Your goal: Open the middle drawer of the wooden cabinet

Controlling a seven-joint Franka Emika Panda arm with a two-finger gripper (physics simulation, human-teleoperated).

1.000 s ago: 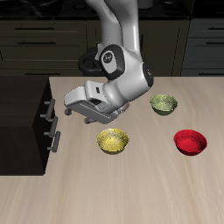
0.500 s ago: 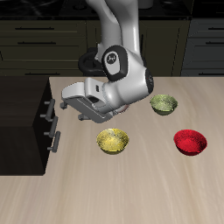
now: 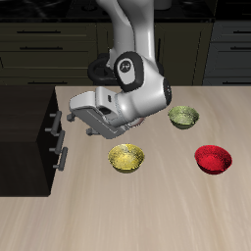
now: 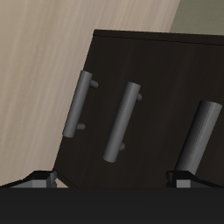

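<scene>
The cabinet stands at the table's edge with the middle drawer shut, so nothing is opened yet. The gripper, fingers spread, hovers just beside the handles; grasping the middle handle and pulling remain.

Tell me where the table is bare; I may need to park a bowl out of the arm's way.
The widest bare stretch of table runs along the front edge, before the yellow bowl and red bowl. It is crowded farther back, where the gripper hangs near the wooden cabinet handles, with the green bowl beside the arm.
</scene>
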